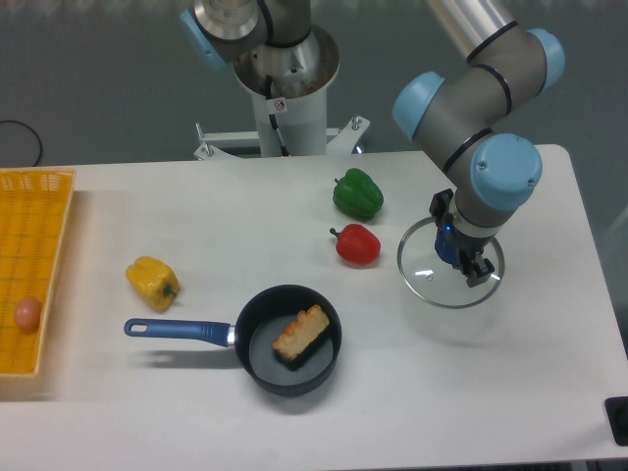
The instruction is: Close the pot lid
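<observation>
The fingers (479, 268) of the gripper (463, 257) are closed on the small blue knob at the centre of the pot lid (422, 275), a glass disc which is held up at about three o'clock above the white table (294, 412). The pot (290, 340) lies well apart at about six o'clock, uncovered, a browned piece of food (300, 333) inside and its blue handle pointing toward nine o'clock. A red pepper (358, 244) and a green pepper (357, 193) sit near the centre, a yellow pepper (153, 282) toward nine o'clock, and a yellow basket (44, 245) holding an egg (28, 313) at the nine o'clock edge.

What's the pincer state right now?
Pincer: closed on the pot lid's knob, holding the lid above the table.
</observation>
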You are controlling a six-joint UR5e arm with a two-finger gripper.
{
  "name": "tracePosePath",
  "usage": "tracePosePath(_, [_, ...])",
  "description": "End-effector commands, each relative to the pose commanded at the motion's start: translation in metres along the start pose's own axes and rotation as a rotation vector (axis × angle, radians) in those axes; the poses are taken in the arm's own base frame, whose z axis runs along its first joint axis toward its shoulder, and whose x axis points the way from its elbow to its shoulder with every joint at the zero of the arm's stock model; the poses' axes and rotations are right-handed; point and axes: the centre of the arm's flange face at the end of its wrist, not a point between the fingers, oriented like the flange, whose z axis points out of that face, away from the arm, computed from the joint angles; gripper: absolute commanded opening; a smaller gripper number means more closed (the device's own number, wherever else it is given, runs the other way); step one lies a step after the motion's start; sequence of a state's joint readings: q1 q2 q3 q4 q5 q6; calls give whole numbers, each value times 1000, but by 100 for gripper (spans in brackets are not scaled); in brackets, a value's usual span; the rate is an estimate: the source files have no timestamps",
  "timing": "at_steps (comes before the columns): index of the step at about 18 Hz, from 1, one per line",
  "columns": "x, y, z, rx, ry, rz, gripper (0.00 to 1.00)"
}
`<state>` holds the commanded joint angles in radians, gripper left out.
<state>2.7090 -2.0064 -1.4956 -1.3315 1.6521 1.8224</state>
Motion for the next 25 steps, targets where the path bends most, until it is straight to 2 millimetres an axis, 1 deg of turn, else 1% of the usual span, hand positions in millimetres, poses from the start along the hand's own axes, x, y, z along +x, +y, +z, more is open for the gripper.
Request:
tracePosePath(4, [1, -1, 0, 1, 3, -1, 63])
tracePosePath(6, [1, -11, -1, -1, 5, -7, 63])
tracePosePath(8, [0, -16, -4, -3, 2, -18, 62])
tracePosePath(11, [-1, -37, -4, -7, 1, -23, 63])
tracePosePath(20, [3, -85, -22, 9, 7, -60, 63])
tracePosePath(21, [2, -88, -23, 13, 5, -71, 63])
tracePosePath(25, [5, -112, -24, 11, 3, -87, 63])
